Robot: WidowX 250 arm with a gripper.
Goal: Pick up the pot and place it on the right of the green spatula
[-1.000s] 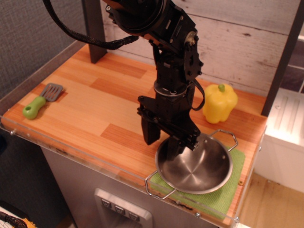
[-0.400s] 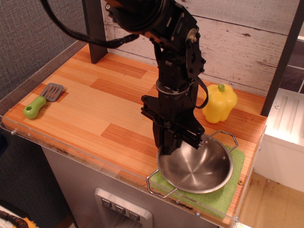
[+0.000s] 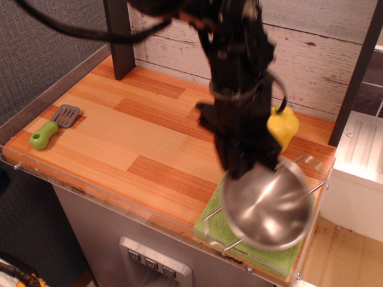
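The pot (image 3: 268, 206), a shiny steel pan with wire loop handles, hangs tilted above the green cloth at the table's front right. My gripper (image 3: 242, 167) is shut on its far-left rim and holds it lifted; the image is motion-blurred. The green spatula (image 3: 52, 125), with a lime handle and grey slotted head, lies flat at the far left of the table, well away from the gripper.
A yellow pepper (image 3: 283, 127) stands behind the pot, partly hidden by the arm. A green woven cloth (image 3: 222, 230) lies at the front right corner. A dark post (image 3: 119, 42) stands at the back left. The table has a clear plastic rim (image 3: 119, 200).
The gripper closed on the pot's rim and lifted it off the cloth, tilting it; arm and pot shifted right and up.
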